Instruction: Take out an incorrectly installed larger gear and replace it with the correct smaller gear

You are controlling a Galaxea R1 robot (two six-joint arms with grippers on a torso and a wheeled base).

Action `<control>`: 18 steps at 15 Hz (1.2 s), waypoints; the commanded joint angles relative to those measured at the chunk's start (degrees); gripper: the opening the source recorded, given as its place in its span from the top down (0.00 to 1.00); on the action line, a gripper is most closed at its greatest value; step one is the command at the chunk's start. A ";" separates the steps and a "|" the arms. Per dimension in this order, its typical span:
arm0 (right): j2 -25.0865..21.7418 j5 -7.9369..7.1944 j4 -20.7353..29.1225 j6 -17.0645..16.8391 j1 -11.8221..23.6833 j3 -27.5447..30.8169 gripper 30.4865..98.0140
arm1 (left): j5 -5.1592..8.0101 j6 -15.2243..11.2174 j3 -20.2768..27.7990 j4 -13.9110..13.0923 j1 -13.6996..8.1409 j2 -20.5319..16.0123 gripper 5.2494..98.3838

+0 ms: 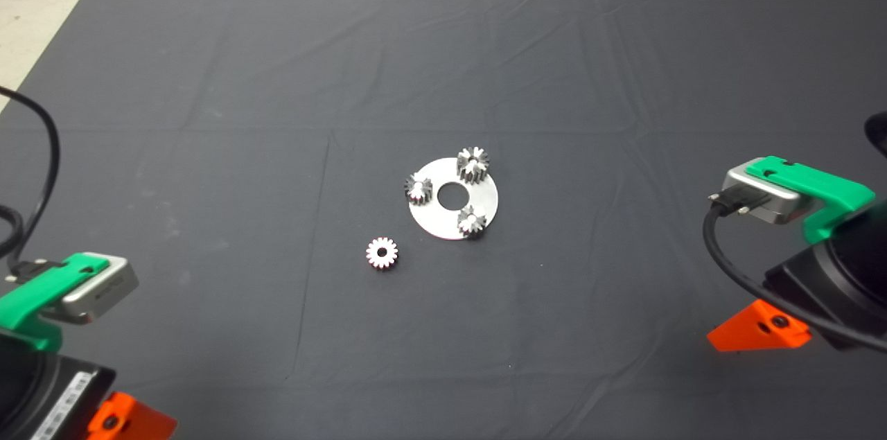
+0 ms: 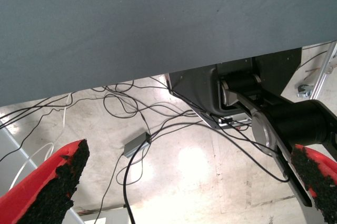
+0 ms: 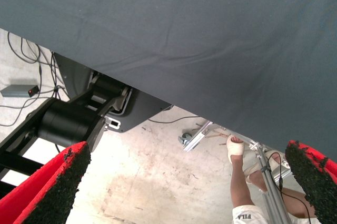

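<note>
Head view: a round metal plate (image 1: 485, 199) with a centre hole lay flat near the middle of the dark mat (image 1: 443, 66) on the tabletop. Three gears stood on the plate around the hole. The larger gear (image 1: 472, 164) sat at the plate's far rim, silver, cone-shaped, axis upright, narrow end toward the camera. Two lesser gears shared the plate: one at its left rim (image 1: 418, 188), one at its near rim (image 1: 471, 220).

The smaller gear (image 1: 382, 253) lay off the plate, on bare mat just beside its near-left edge, not touching it. It lay flat, bright face up, dark hole at centre. As a round gear it had no long axis to report; its bore pointed straight up.

Left gripper (image 2: 192, 182) sat parked at the lower left edge of the mat, well apart from both gears. Its fingers (image 2: 58, 182) stood spread wide, holding nothing; its wrist camera showed the mat's underside edge, floor and loose cables (image 2: 131, 113).

Right gripper (image 3: 184, 182) was parked at the right edge, likewise well apart from the plate. Its fingers (image 3: 58, 182) stood wide apart and empty. That wrist view caught floor, the robot's base and a person's leg (image 3: 239, 182).
</note>
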 commanded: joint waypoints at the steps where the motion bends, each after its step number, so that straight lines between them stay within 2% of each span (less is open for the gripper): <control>1: -0.35 -0.34 -1.59 0.39 0.89 0.42 0.01 | 0.49 -0.95 -0.33 -1.09 -0.54 -0.69 0.00; 4: -0.22 -0.34 -1.81 0.39 0.89 0.20 0.01 | 0.53 -1.21 -0.43 -1.04 -0.54 -0.56 0.00; 5: 0.44 -0.42 -3.34 0.30 0.36 -0.55 0.01 | 0.49 -1.21 -0.34 -1.00 -0.54 -0.69 0.00; 6: 1.68 -0.34 -7.77 -0.38 -1.66 -2.09 0.01 | 0.49 -1.21 -0.34 -1.00 -0.54 -0.78 0.00; 7: 3.58 -0.43 -11.57 -1.05 -3.74 -6.58 0.01 | 0.49 -1.21 -0.34 -1.00 -0.54 -0.78 0.00; 8: 5.60 -0.69 -13.28 -3.03 -5.94 -11.20 0.01 | 0.49 -1.21 -0.34 -1.06 -0.54 -0.97 0.00; 10: 10.18 -0.74 -14.93 -9.34 -10.18 -18.62 0.01 | 0.58 -1.21 -0.16 -1.00 -0.54 -1.13 0.00; 11: 12.80 -0.69 -17.83 -11.14 -11.51 -22.55 0.01 | 0.58 -1.21 -0.16 -1.00 -0.54 -1.04 0.00; 13: 18.38 -0.69 -23.40 -14.84 -12.92 -27.72 0.01 | 0.58 -1.21 -0.08 -1.00 -0.54 -0.87 0.00; 16: 25.02 -0.69 -24.41 -20.40 -13.18 -36.72 0.01 | 0.58 -1.21 0.19 -1.00 -0.54 -1.13 0.00; 18: 28.21 -0.69 -27.69 -23.34 -14.67 -39.75 0.01 | 0.57 -1.12 0.11 -1.07 -0.54 -0.95 0.00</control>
